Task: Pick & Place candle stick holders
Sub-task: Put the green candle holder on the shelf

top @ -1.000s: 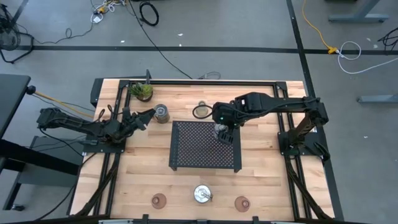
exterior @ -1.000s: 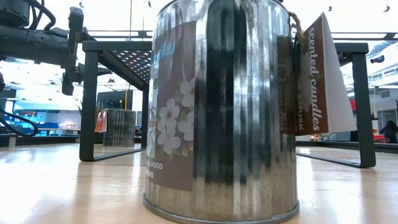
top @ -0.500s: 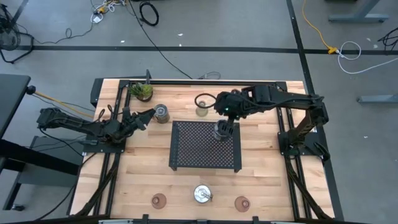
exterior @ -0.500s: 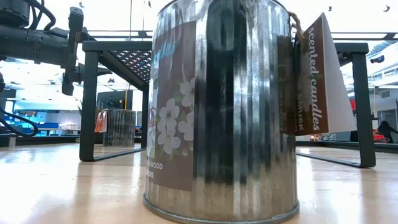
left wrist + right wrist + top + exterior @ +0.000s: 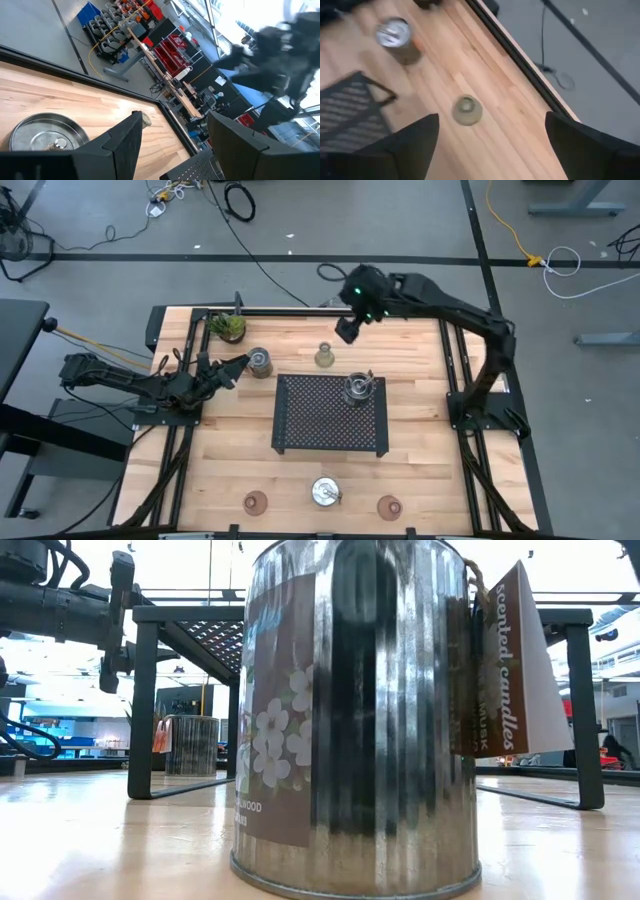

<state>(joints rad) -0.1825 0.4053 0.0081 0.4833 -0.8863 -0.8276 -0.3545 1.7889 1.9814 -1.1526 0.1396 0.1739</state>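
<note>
A silver holder [image 5: 357,388] stands on the black mesh tray [image 5: 310,425], near its far right corner. The olive-green glass holder [image 5: 324,357] stands on the table behind the tray; it also shows in the right wrist view [image 5: 466,110]. My right gripper [image 5: 347,330] is open and empty, high above the table's far edge. A second silver holder [image 5: 260,362] stands just ahead of my open, empty left gripper [image 5: 236,369] and shows in its wrist view [image 5: 45,135]. A third silver holder [image 5: 324,492] and two reddish-brown glass ones [image 5: 255,502] [image 5: 388,505] stand along the near edge.
A small green plant [image 5: 228,327] stands at the far left corner. The tray stands on thin black legs [image 5: 142,710] above the table. The near silver holder [image 5: 350,710], with a brown tag [image 5: 510,670], fills most of the low view.
My right gripper has risen from the silver holder on the tray and gone toward the table's far edge, passing to the right of the olive-green holder. The silver holder stays standing on the tray.
</note>
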